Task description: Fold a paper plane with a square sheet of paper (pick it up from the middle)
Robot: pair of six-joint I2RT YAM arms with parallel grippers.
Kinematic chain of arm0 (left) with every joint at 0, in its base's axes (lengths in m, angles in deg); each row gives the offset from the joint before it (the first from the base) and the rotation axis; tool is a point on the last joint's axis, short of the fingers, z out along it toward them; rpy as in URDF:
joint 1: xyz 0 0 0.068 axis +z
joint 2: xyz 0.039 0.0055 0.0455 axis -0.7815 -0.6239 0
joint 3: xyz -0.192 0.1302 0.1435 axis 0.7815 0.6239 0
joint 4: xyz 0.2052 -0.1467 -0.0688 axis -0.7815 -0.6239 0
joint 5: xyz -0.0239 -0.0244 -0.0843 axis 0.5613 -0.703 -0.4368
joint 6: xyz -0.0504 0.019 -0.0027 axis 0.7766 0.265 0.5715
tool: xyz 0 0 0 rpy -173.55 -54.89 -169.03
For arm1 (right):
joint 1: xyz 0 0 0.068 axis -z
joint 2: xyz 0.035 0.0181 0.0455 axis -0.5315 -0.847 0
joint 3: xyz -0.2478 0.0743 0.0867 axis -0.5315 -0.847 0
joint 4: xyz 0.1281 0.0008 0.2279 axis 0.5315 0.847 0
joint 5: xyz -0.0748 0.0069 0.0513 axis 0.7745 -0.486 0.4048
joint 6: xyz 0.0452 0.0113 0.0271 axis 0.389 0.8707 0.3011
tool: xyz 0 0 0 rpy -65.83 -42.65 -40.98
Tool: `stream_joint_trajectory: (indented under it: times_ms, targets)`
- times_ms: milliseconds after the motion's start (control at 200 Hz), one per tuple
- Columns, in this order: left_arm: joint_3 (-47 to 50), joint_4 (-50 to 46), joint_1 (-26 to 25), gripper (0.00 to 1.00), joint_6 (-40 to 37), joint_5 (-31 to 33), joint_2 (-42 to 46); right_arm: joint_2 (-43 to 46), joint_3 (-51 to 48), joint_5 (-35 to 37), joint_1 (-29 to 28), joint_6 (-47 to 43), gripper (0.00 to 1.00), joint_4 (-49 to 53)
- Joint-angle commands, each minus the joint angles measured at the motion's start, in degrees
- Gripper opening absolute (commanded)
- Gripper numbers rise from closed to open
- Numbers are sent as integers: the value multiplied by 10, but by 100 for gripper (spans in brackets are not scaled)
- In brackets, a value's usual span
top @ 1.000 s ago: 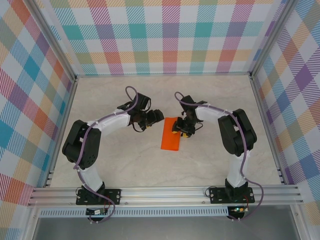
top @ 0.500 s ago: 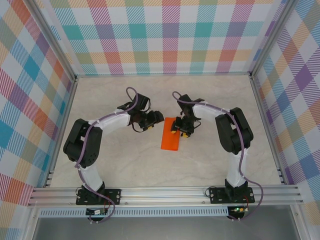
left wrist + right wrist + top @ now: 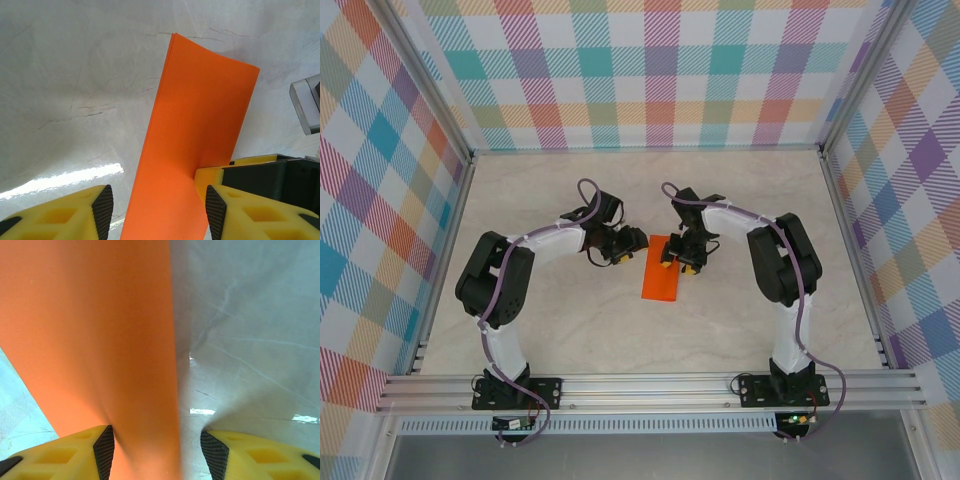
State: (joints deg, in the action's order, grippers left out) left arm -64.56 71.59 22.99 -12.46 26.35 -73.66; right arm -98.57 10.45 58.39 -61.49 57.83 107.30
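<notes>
The square sheet of paper (image 3: 660, 272) is bright orange and folded into a narrow rectangle, not the shape of a paper plane. It lies mid-table, its far end between the two grippers. My left gripper (image 3: 631, 241) is at its left side. In the left wrist view the paper (image 3: 200, 135) appears between the open jaws of the left gripper (image 3: 159, 212), clear of the left pad (image 3: 102, 212). My right gripper (image 3: 677, 261) is at its right edge. In the right wrist view the paper (image 3: 100, 330) passes between the open jaws of the right gripper (image 3: 159, 452), against the left pad (image 3: 105, 452).
The marble-patterned tabletop (image 3: 570, 330) is walled by checked panels (image 3: 650, 70) on three sides, with an aluminium rail (image 3: 650, 385) along the near edge. A yellow finger of the right gripper (image 3: 220, 175) touches the paper's edge in the left wrist view.
My left gripper's jaws have narrowed beside the paper and its arm has shifted slightly right. The right gripper and the paper have stayed almost where they were.
</notes>
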Motion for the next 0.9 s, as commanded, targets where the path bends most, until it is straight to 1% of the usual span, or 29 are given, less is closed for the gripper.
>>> stream_joint_trajectory:
  times_ms: [0, 150, 255, 490, 655, 800, 895]
  targets:
    - [-2, -2, 1, 51, -3, -6, -11, -87, -40, 43, -15, -26, 55, -40]
    - [-2, 1, 0, 47, -4, -14, -16, -91, -37, 43, -16, -25, 55, -38]
    - [-3, 7, -1, 42, -3, -29, -24, -95, -33, 42, -16, -22, 55, -34]
    - [-9, 21, -6, 29, -1, -66, -42, -102, -30, 38, -16, -16, 55, -33]
    - [-13, 33, -12, 17, 1, -89, -55, -103, -30, 40, -16, -14, 55, -34]
    - [-19, 34, -17, 10, -1, -104, -71, -105, -31, 40, -16, -14, 55, -34]
    - [-24, 35, -21, 8, -4, -109, -80, -106, -31, 40, -16, -11, 55, -33]
